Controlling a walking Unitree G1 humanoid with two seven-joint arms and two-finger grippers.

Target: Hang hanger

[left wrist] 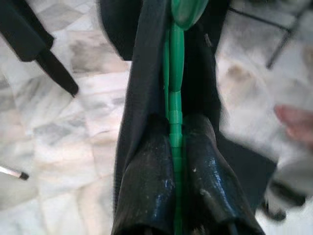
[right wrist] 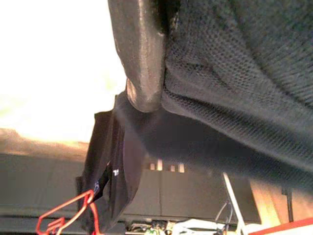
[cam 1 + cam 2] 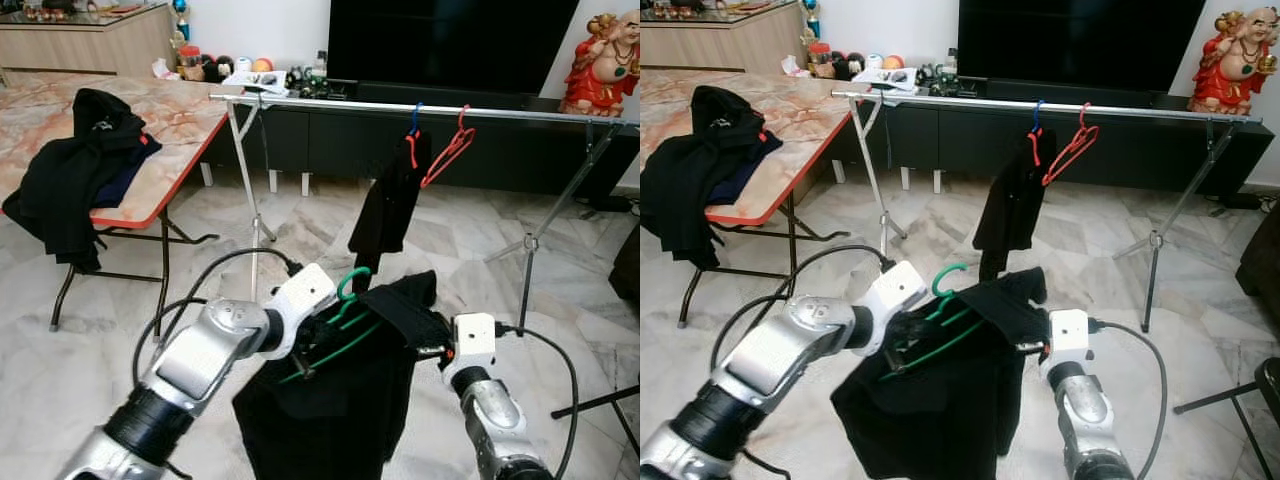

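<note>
The green hanger with a black garment draped on it hangs low in front of the clothes rail, its hook up and its long bar slanting down toward the robot's left. The left pincer is clamped on the hanger's shoulder, and the right pincer is pinched on the garment's edge. On the rail beyond hang a dark garment and a bare red hanger; left of the rail, a table carries black clothes.
</note>
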